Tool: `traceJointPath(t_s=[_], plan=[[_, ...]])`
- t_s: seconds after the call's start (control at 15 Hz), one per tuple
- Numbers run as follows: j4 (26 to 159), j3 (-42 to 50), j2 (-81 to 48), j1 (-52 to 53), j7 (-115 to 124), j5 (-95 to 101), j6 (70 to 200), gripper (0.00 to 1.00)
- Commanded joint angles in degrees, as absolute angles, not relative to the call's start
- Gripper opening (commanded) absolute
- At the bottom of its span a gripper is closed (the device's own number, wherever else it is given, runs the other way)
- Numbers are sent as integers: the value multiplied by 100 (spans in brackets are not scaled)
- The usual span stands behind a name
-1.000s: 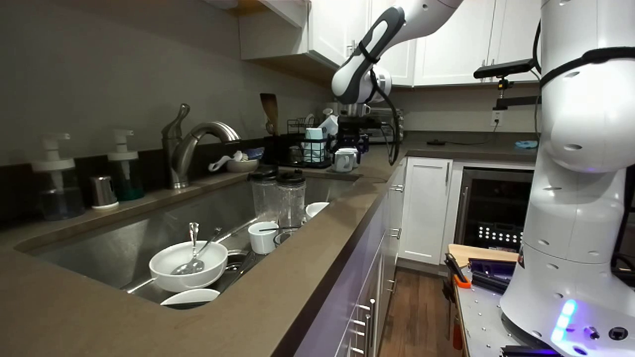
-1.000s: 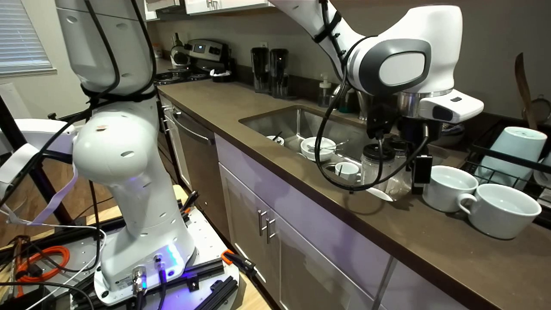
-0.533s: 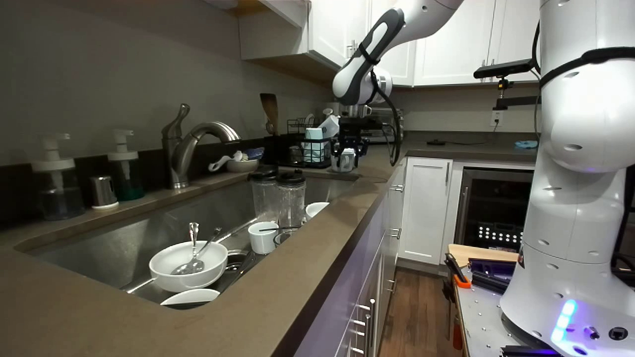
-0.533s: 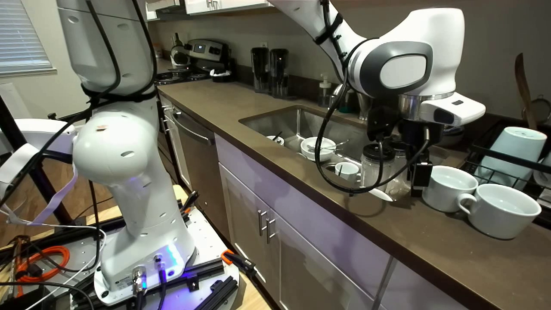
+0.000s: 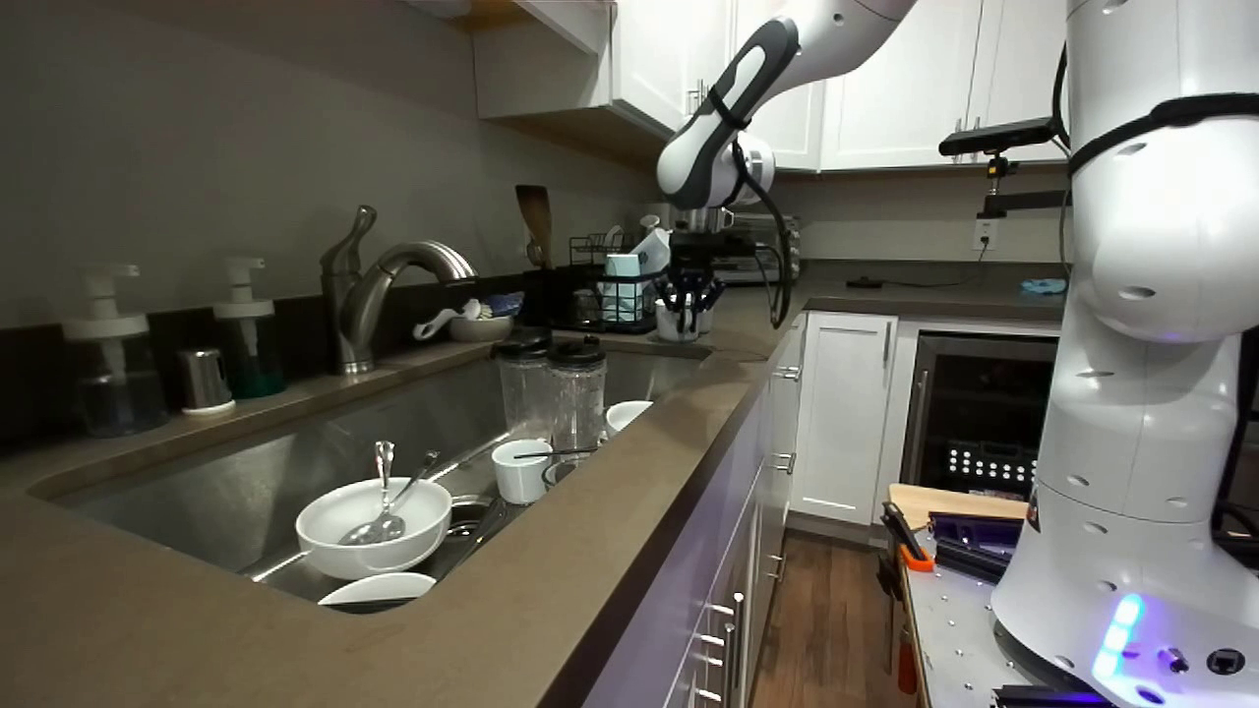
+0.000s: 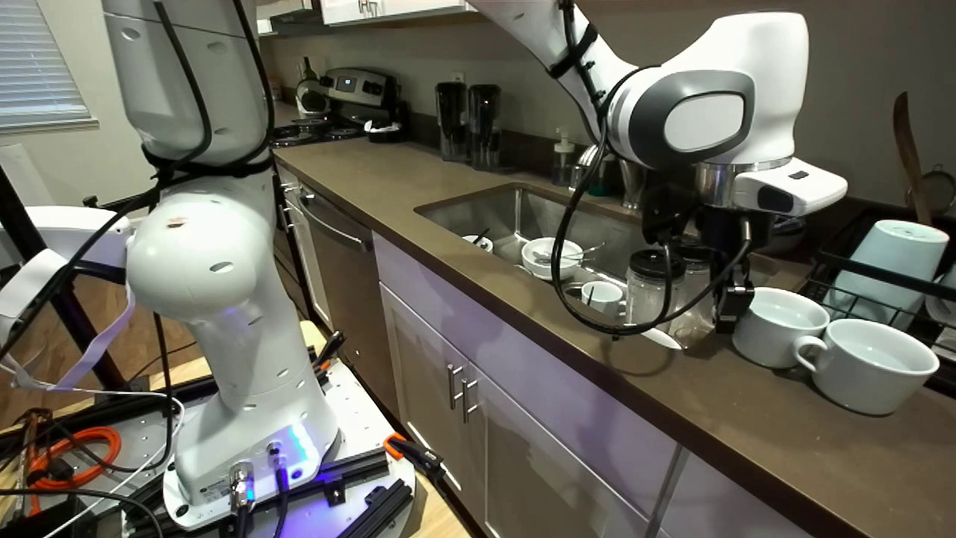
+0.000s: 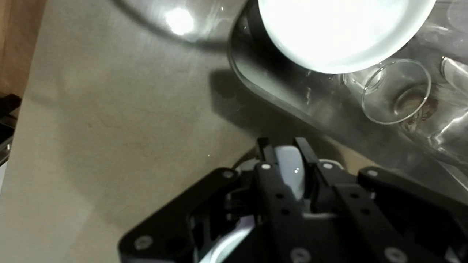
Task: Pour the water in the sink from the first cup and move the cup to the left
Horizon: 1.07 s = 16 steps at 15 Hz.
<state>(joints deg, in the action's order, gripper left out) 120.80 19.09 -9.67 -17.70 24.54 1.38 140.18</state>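
The first cup (image 6: 778, 329), white and glossy, stands upright on the countertop beside the sink (image 5: 246, 501). My gripper (image 7: 283, 143) has come together on the cup's handle (image 7: 291, 166), which shows pale between the two dark fingers (image 7: 306, 149) in the wrist view. Most of the cup is hidden behind the gripper there. In an exterior view the gripper (image 5: 687, 303) covers the upper front of the cup (image 5: 675, 326). Whether there is water in the cup I cannot tell.
Right beside it stands another white cup (image 6: 870, 366), in front of a black dish rack (image 6: 844, 269). Lidded glass jars (image 6: 653, 288) rise from the sink near the gripper. A bowl with utensils (image 5: 329, 536) sits in the sink, and a faucet (image 5: 366, 305) arches over it.
The fingers have closed in from wide apart to either side of the cup's handle. The arm has shifted only slightly, and the cups stand where they were.
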Motion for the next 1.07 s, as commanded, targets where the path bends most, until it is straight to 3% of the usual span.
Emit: traceJointPath(t_s=[0.0,0.2,0.27,0.33,0.47,0.73,1.0], plan=[[11886,1991,-1159,-1703,2527,312,14138,48],[11802,2002,-1247,-1708,2501,310,14129,64],[11783,2002,-1266,-1711,2482,293,14131,54],[11766,2005,-1283,-1712,2474,283,14126,28],[11754,2016,-1304,-1710,2474,278,14121,27],[11782,2025,-1276,-1690,2499,308,14119,2],[11796,2040,-1263,-1675,2517,335,14137,4]])
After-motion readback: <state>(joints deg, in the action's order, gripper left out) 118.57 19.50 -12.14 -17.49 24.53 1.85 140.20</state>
